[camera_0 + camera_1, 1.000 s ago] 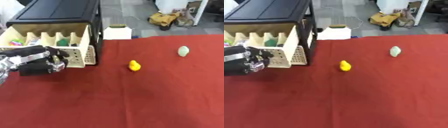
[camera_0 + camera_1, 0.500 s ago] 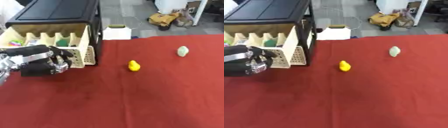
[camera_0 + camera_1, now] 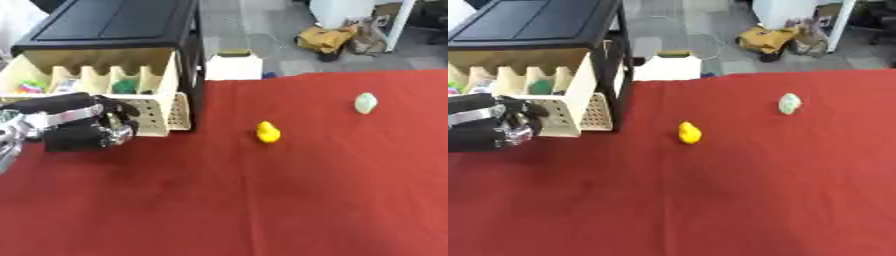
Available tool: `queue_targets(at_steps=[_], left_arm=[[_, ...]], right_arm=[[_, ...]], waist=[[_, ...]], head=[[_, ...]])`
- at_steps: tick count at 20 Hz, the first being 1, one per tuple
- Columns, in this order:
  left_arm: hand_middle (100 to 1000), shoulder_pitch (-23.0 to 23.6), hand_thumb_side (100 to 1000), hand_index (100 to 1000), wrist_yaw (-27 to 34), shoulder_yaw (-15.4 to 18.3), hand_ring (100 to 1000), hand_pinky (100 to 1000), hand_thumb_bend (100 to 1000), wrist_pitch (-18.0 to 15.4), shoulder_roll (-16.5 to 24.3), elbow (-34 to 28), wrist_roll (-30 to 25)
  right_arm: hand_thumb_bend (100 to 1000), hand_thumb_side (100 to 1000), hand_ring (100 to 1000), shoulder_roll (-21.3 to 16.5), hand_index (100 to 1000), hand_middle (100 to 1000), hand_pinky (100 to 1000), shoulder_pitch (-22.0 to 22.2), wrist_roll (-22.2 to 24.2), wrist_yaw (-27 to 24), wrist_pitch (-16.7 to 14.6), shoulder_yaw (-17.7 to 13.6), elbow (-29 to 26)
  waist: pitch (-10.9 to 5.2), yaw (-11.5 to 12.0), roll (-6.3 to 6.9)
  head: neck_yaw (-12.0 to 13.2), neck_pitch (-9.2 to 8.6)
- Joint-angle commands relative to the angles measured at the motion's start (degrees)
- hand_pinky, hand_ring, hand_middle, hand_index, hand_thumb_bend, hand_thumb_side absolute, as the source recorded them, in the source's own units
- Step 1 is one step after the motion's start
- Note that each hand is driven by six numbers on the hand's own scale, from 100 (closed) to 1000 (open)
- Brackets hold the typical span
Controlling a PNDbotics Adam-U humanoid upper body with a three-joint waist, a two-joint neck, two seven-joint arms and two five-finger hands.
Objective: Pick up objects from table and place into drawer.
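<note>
One hand (image 3: 83,125), my left, sits spread and empty at the open drawer (image 3: 105,95); a duck (image 3: 268,132) and pale object (image 3: 365,102) lie well to its right on the worktop (image 3: 289,200).

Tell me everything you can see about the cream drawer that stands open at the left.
The cream drawer is pulled out of a black cabinet at the table's left edge. It looks like plastic, with a perforated front wall and slanted dividers forming compartments. Small coloured things, one green, lie inside. The robot's left hand, fingers open, is at its front wall; whether it touches is unclear. The drawer's base sits over the red tablecloth.
</note>
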Motion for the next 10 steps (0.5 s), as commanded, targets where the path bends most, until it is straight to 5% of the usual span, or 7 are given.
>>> queue_targets(at_steps=[1,10], left_arm=[[811,-1.5,1000,966,0.2,0.7,700,411,100,-0.1,0.4,0.2,0.9],[834,-2.7,1000,978,-0.9,0.9,725,431,100,-0.9,-0.9,3.5,4.0]], right_arm=[[150,629,721,-0.9,762,567,685,-0.9,-0.2,-0.1,0.3,-0.7,-1.0],[149,628,721,-0.8,761,566,686,-0.9,-0.2,-0.1,0.3,-0.8,-1.0]], waist=[[-1.02,0.0,-0.23],[-0.90,-0.1,-0.17]], head=[[0.1,-0.82],[0.2,-1.06]])
